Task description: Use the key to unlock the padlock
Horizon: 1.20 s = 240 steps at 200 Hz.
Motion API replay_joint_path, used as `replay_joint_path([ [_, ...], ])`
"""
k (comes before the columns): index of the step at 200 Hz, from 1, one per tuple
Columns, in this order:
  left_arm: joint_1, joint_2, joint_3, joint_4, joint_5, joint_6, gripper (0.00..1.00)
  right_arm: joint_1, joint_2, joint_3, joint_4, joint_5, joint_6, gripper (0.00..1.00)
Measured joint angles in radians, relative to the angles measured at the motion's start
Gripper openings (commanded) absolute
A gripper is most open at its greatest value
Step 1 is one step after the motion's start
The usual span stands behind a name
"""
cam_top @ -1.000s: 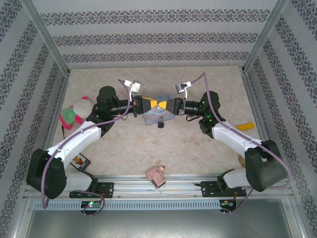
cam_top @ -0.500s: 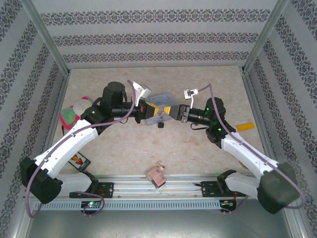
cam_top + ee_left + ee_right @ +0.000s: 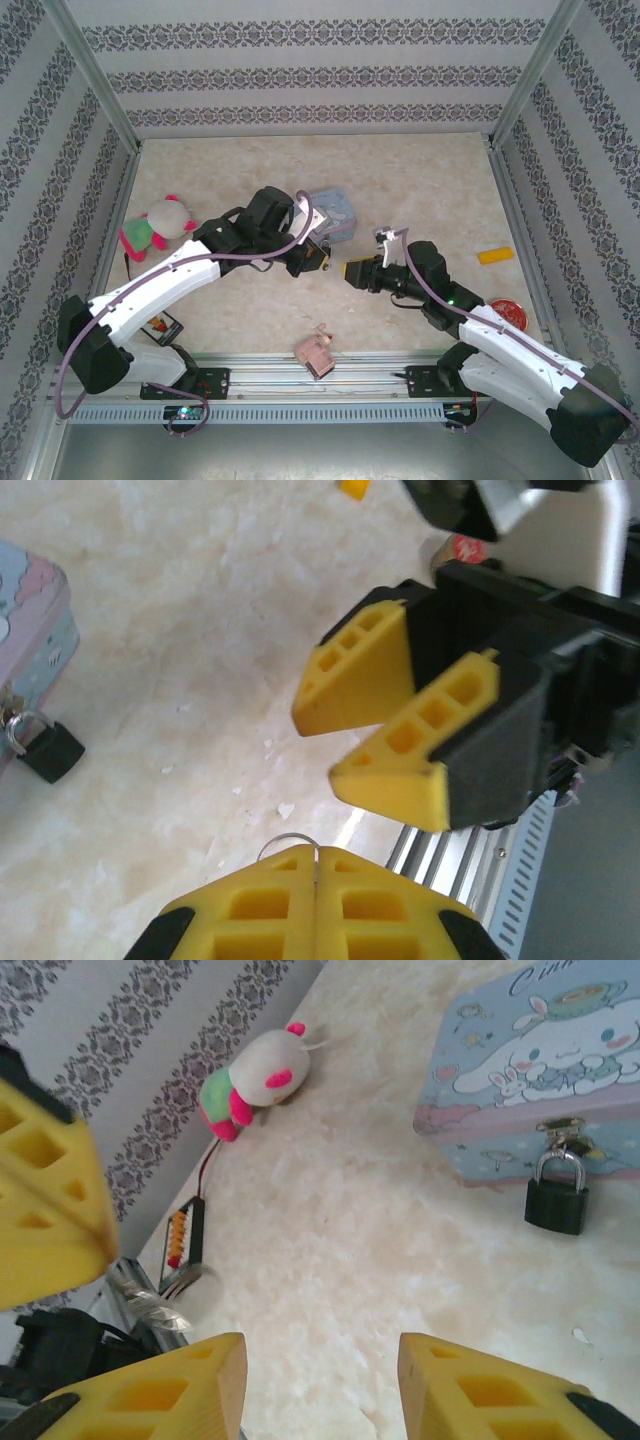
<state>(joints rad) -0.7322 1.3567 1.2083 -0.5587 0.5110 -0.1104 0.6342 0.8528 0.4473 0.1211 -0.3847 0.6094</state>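
Far left of the top view: one plush toy. Left of centre: left gripper clenched on one key, only its wire ring visible. Just above: one blue tin, with one padlock hanging at its clasp. Right of centre: right gripper released, fingers spread. Far right: one yellow block.

Bright, even light, soft shadows; wrist views blurred up close
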Motion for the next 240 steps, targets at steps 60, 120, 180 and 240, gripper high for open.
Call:
replay_joint_path([
  [60, -0.001, 0.032, -0.005, 0.009, -0.027, -0.037, 0.0, 0.037, 0.01, -0.008, 0.041, 0.025, -0.022, 0.44],
  [120, -0.001, 0.014, -0.077, 0.079, -0.026, -0.056, 0.0, 0.035, 0.085, -0.008, 0.115, -0.071, -0.034, 0.37],
  [180, -0.001, -0.091, -0.192, 0.181, -0.042, -0.091, 0.0, -0.031, 0.098, -0.042, 0.231, -0.167, 0.016, 0.46],
  [240, -0.001, -0.131, -0.27, 0.288, -0.049, -0.138, 0.0, -0.082, 0.098, -0.1, 0.342, -0.219, 0.104, 0.49],
])
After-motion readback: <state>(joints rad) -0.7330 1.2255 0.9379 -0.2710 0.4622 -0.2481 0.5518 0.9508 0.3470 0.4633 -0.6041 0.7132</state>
